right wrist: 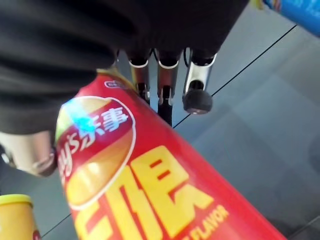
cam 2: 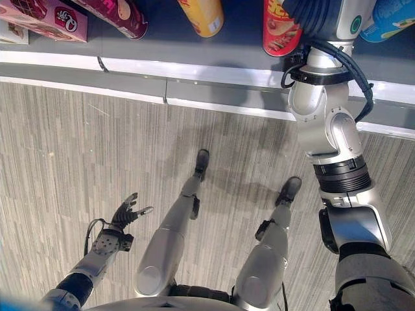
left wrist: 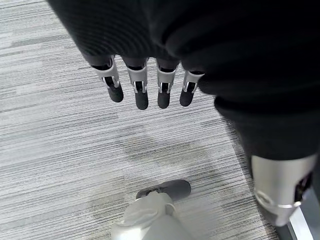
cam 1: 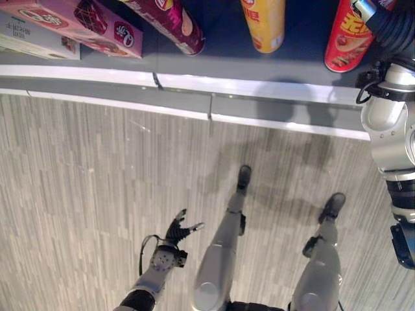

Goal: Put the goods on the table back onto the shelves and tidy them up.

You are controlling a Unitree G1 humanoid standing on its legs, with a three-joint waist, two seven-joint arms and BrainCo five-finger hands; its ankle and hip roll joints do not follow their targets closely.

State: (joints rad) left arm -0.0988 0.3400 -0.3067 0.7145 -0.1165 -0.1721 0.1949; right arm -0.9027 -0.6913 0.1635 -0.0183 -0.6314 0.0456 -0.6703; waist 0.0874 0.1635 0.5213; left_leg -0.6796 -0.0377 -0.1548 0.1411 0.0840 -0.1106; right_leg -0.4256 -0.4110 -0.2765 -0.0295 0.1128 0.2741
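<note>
A red chip can (cam 1: 350,35) stands on the dark shelf (cam 1: 220,48) at the right. My right hand (cam 2: 318,16) is up against it. In the right wrist view the red can (right wrist: 150,190) runs along the palm, and the fingers (right wrist: 197,95) and thumb are bent round it, holding it. My left hand (cam 1: 178,230) hangs low over the floor, its fingers (left wrist: 141,92) straight and holding nothing.
Also on the shelf are a yellow can (cam 1: 264,23), a maroon can (cam 1: 172,23) lying tilted, a pink box (cam 1: 78,23) and a white box (cam 1: 32,39) at the left. A blue pack (cam 2: 389,19) sits right of the red can. A white strip (cam 1: 214,84) edges the shelf above striped grey flooring.
</note>
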